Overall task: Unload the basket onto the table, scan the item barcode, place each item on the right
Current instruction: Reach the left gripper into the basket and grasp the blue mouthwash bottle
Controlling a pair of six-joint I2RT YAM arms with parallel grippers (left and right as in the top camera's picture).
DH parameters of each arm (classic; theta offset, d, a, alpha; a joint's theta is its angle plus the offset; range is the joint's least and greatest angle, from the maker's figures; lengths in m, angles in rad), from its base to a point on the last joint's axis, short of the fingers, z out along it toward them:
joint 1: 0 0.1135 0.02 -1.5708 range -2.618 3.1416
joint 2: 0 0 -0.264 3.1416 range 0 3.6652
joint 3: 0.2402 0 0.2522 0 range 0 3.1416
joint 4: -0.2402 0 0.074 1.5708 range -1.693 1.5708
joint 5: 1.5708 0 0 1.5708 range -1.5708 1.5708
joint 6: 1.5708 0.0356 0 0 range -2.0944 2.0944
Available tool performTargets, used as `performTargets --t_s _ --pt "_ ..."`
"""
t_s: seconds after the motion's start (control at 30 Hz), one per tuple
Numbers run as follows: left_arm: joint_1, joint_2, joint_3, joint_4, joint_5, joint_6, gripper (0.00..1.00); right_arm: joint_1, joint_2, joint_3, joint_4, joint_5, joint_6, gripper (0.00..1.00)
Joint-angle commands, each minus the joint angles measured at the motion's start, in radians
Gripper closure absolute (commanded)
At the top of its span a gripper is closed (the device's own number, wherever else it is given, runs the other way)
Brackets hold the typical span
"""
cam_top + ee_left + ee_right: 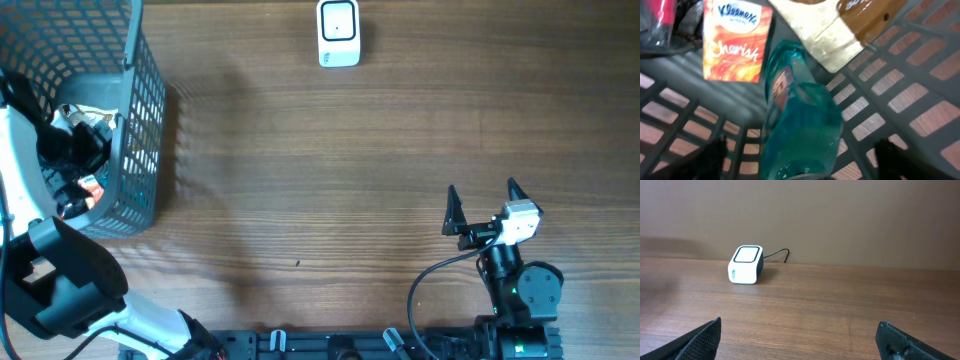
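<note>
Far left: grey mesh basket [140,110] on the counter [300,180], left arm reaching down inside it. Left jaws spread wide, dark fingertips [715,159] on either side of a teal bottle [800,125] lying on the basket floor; nothing gripped (no contact with the bottle evident). Kleenex pack [735,42] just beyond it, brown-and-cream packet [840,30] alongside. Centre, far edge: white scanner [338,33], window up, well apart from the basket. Right: right jaws fully open, holding nothing, at the near right of the counter, pointed toward the scanner.
</note>
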Motion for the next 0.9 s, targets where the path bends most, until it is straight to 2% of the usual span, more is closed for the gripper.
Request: performTargets --t_s 0.0,0.03,0.07,0.1,0.3,0.47,0.53,0.67,0.77,0.87 --pt "-0.011 0.002 -0.003 0.009 0.063 0.005 0.13 -0.004 -0.006 0.0 0.003 0.003 0.004 0.0" --pt "-0.014 0.003 -0.008 0.007 0.062 0.009 0.19 -0.004 -0.006 0.0 0.003 0.003 0.004 0.0" --pt "-0.016 0.003 -0.011 0.009 0.062 0.008 0.32 -0.004 -0.006 0.0 0.003 0.003 0.005 0.0" --pt "-0.016 0.003 -0.011 0.01 0.062 0.008 0.37 -0.004 -0.006 0.0 0.003 0.003 0.004 0.0" --pt "-0.016 0.003 -0.011 0.013 0.055 0.008 0.48 -0.004 -0.006 0.0 0.003 0.003 0.004 0.0" --pt "-0.013 0.003 -0.011 0.04 0.055 0.007 0.52 -0.004 -0.006 0.0 0.003 0.003 0.005 0.0" --pt "-0.012 0.003 -0.011 0.047 0.055 0.008 0.63 -0.004 -0.006 0.0 0.003 0.003 0.004 0.0" --pt "-0.012 0.002 -0.001 0.053 0.055 0.005 0.68 -0.004 -0.006 0.0 0.003 0.003 0.004 0.0" --pt "-0.011 0.002 0.053 0.032 0.055 0.004 0.77 -0.004 -0.006 0.0 0.003 0.003 0.004 0.0" --pt "-0.011 0.002 0.172 -0.034 0.055 0.004 0.77 -0.004 -0.006 0.0 0.003 0.003 0.005 0.0"
